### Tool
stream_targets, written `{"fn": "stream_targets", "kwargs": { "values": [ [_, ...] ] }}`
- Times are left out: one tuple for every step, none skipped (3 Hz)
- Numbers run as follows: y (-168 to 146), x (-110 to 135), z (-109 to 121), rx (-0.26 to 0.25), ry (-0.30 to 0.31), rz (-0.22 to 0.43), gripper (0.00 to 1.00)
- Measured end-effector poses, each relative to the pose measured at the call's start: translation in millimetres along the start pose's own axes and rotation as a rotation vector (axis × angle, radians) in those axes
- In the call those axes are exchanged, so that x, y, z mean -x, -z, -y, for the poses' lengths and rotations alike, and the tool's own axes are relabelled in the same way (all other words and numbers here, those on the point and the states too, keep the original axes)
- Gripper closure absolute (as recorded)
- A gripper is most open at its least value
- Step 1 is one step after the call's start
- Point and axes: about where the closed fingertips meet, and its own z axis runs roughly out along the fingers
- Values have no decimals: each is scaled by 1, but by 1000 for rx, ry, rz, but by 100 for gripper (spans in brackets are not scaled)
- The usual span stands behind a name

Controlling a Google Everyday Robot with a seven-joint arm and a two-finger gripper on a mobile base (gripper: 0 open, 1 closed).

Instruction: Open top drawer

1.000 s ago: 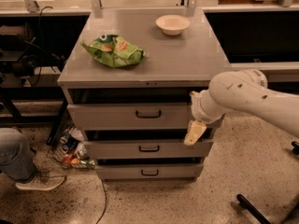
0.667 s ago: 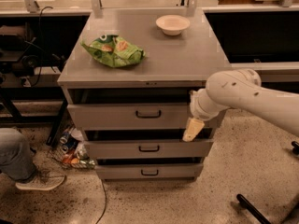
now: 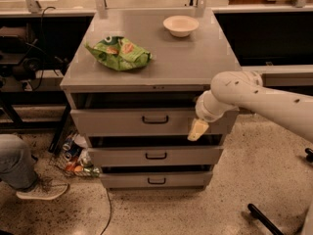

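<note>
**Gripper at the top drawer's front**

The top drawer (image 3: 117, 122) is grey and the tallest-fronted of three, with a small dark loop handle (image 3: 155, 119) at its centre and a dark gap above. The gripper (image 3: 198, 129) hangs right of that handle, at the drawer's lower edge; open or clenched, I cannot tell. Since a second ago it has edged slightly down and towards the handle. The drawer has not moved.
</note>
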Motion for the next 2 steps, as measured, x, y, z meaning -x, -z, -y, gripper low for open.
{"fn": "stream_targets", "kwargs": {
  "values": [
    [-5, -3, -1, 11, -11, 12, 39],
    [13, -9, -13, -7, -29, 16, 62]
  ]
}}
